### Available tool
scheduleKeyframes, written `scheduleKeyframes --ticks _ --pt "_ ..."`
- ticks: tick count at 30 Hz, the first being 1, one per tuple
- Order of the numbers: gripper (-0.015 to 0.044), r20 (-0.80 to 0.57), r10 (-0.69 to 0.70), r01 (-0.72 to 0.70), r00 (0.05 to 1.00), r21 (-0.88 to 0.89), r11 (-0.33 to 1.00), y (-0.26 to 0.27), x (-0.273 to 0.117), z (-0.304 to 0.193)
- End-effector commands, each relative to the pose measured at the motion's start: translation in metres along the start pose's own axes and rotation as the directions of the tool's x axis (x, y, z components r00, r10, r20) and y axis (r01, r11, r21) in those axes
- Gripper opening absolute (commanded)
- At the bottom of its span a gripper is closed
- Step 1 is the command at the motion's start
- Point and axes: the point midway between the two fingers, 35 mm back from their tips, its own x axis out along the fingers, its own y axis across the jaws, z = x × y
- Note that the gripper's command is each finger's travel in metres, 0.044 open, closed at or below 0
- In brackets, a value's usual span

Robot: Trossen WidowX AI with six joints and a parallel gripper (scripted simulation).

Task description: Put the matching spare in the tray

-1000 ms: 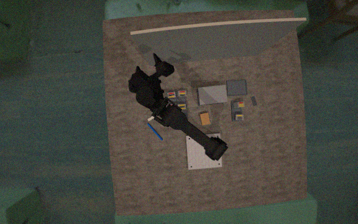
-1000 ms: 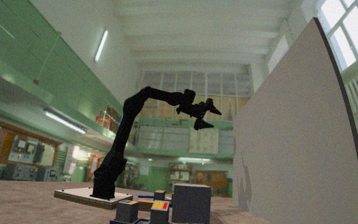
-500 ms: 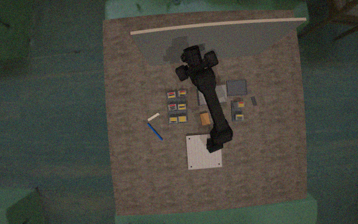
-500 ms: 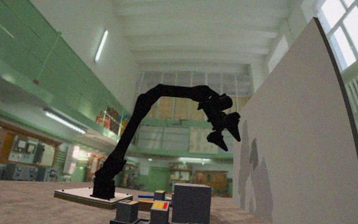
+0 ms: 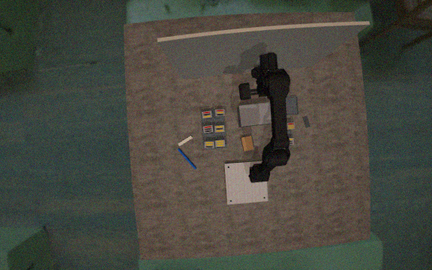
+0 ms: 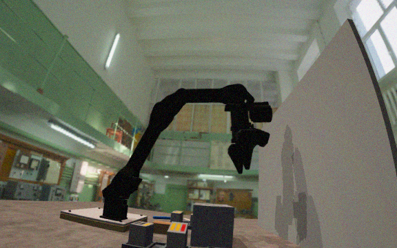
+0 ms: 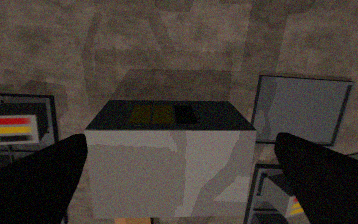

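Overhead, arm: a black, matte, jointed arm [image 5: 277, 124] reaches from its flat white base plate [image 5: 240, 187] across the middle of the table toward the upright board.
Gripper: the gripper [image 7: 180, 165] hangs above the mounted unit and behind it, fingers spread wide with nothing between them; in the wrist view the two dark, tapering fingertips frame the box on either side.
Mounted unit: a plain grey cuboid [image 7: 172, 160], smooth-faced with sharp edges, standing on the table; its darker back face carries a strip of three small patches [image 7: 162, 115], two dull yellow and one black, dim in the shadow.
Spares, left block: six small square blocks [image 5: 213, 128] in a dark two-by-three holder, each with a pale label and coloured stripes; exact stripe orders are hard to read from above.
Spares, right side: more labelled blocks [image 5: 291, 126] lie partly hidden under the arm.
Tray: a shallow grey square with a dark raised rim [image 7: 300, 110], just beside the mounted unit, nothing in it as seen from the wrist.
Table: a rough, mottled brown surface [image 5: 171, 210], stone-like in texture.
Board: a tall, flat, pale grey panel [image 6: 329, 148] with a dark edge, catching the arm's shadow.
Loose bits: a blue stick [image 5: 187, 158], a short white bar [image 5: 185, 141] and an orange-brown block [image 5: 247, 143].
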Motion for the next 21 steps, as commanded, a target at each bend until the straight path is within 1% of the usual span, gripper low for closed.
scheduleKeyframes --ticks 1,13,15,17,21 --pt "0.0440 -0.010 0.009 -0.009 1.000 0.012 1.000 0.000 0.001 -0.001" --pt "0.0440 -0.011 0.010 -0.010 1.000 0.000 1.000 0.003 0.001 -0.002" --pt "0.0440 -0.015 0.017 -0.019 1.000 -0.096 0.995 0.028 0.003 -0.007" --pt "0.0440 -0.023 0.027 -0.032 0.999 -0.240 0.970 0.063 0.006 -0.018" --pt "0.0440 -0.042 0.042 -0.057 0.998 -0.510 0.859 0.127 0.012 -0.051"
